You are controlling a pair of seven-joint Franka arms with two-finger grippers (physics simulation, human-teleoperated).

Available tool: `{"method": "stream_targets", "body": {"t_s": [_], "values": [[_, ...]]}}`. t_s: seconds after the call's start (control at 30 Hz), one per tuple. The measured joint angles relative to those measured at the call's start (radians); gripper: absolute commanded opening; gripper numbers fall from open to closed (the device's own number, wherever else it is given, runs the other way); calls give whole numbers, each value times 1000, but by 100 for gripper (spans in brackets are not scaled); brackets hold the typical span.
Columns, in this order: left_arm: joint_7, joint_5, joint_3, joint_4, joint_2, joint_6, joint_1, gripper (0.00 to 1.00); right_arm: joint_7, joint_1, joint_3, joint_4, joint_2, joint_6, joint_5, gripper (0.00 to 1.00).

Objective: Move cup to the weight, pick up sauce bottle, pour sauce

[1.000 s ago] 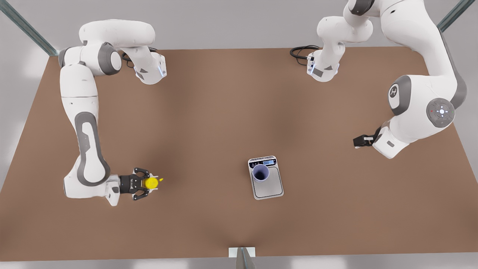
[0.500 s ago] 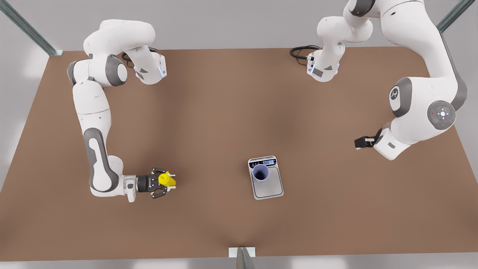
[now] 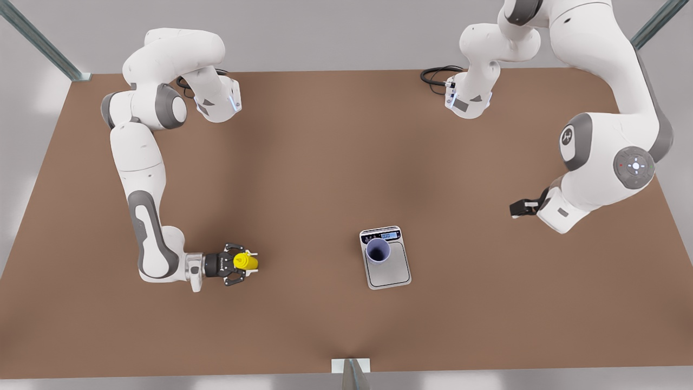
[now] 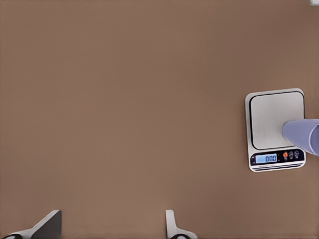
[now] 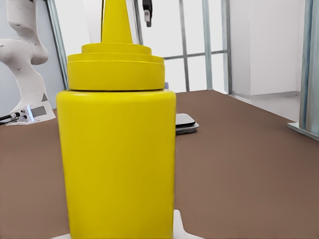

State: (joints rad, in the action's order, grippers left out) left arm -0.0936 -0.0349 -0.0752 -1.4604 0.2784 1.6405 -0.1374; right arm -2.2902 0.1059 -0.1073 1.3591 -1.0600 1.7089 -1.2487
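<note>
The yellow sauce bottle stands upright between the fingers of my right gripper, which is shut on it at the front view's left; close up, the sauce bottle hides part of the table behind it. The lavender-grey cup stands on the weight, on the part of the plate beside the display. My left gripper hangs well to the front view's right of the scale. From above, its open fingers hold nothing, with the weight and cup off to one side.
Both arm bases sit at the table's far edge, with a black cable beside one. A small bracket marks the near edge. Bare brown tabletop lies between the bottle and the scale.
My right arm has carried the sauce bottle toward the front view's right, closer to the scale. The left arm has shifted only slightly. Cup and scale have not moved.
</note>
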Motion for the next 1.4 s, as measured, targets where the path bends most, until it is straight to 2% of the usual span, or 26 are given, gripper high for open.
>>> {"method": "stream_targets", "body": {"t_s": [0.13, 0.3, 0.33, 0.37, 0.4, 1.17, 1.33, 1.4], "values": [[48, 11, -6, -17, -48, 5, 0, 100, -1, 0, 0, -1, 0, 0, 0, 67], [49, 17, -8, -12, -42, 9, -1, 100, -3, 2, 0, -3, 0, -2, 0, 67], [46, 18, -8, -12, -42, 4, -1, 100, -3, 2, 0, -3, 0, -2, 0, 72], [45, 18, -8, -12, -41, 4, -1, 100, -2, 2, 0, -2, 0, -3, 0, 91], [45, 18, -8, -12, -41, 5, -1, 100, -2, 3, 0, -2, 0, -6, 0, 100], [49, 18, -8, -11, -39, 0, -1, 100, -8, 37, 12, 14, 5, -45, 22, 100], [51, 18, -8, -11, -38, 1, -1, 100, -6, 62, 65, 15, 11, -114, 68, 100], [51, 18, -8, -11, -38, 0, -1, 100, -1, 72, 166, 4, 31, -214, 143, 100]]}}
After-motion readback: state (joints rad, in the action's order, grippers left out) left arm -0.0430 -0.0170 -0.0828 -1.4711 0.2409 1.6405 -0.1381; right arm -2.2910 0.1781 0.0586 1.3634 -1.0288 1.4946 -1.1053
